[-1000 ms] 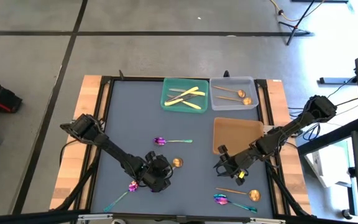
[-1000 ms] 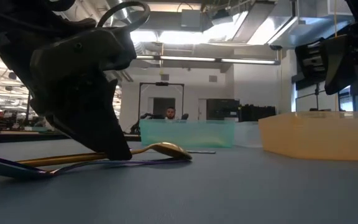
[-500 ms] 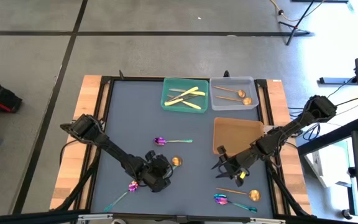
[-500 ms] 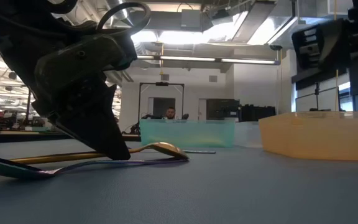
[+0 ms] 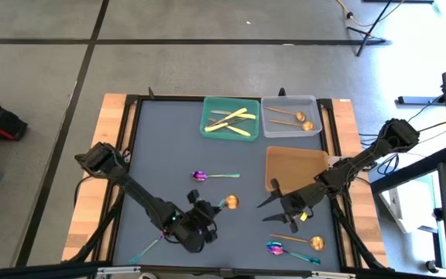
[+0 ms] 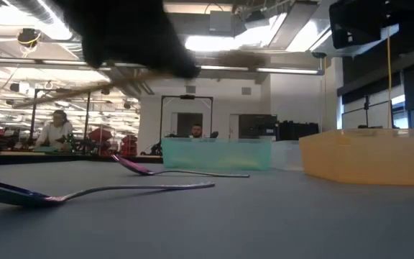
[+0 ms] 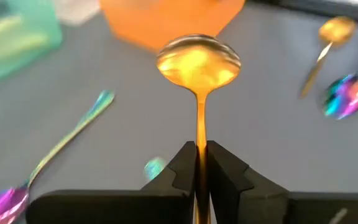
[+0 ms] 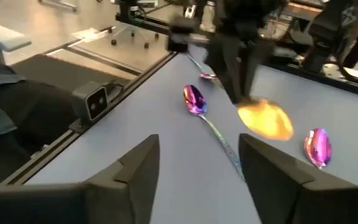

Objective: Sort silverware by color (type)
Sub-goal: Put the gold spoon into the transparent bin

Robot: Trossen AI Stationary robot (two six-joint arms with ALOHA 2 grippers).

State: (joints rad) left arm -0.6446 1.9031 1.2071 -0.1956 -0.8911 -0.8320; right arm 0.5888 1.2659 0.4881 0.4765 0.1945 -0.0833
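My left gripper (image 5: 210, 214) is near the table's front edge and shut on a copper-gold spoon (image 7: 197, 61), held above the table. My right gripper (image 5: 273, 201) hovers open in front of the orange tray (image 5: 296, 167) and touches nothing. On the table lie an iridescent purple spoon (image 5: 200, 176) at the middle, another (image 6: 20, 196) under my left arm, a third (image 5: 276, 248) and a second copper spoon (image 5: 316, 242) at the near right. Pale gold knives lie in the green tray (image 5: 230, 118). Copper spoons lie in the grey tray (image 5: 291, 116). My left gripper pinches the copper spoon's handle (image 7: 199, 155) between its two fingers (image 7: 180, 169). The handle runs along the fingers and the bowl (image 5: 231, 201) points ahead, toward the table's right. The spoon is lifted clear of the table and roughly level (image 6: 228, 61).
The three trays stand in the far and right part of the table. My right gripper is close to the lifted spoon's bowl, a short way to its right. Bare table surface (image 5: 161, 139) shows on the far left. People sit in the room beyond (image 6: 54, 129).
My left gripper has lifted the copper spoon off the table, where its bowl lay a second ago, and has turned; the bowl now points further right. My right gripper has risen and moved slightly left.
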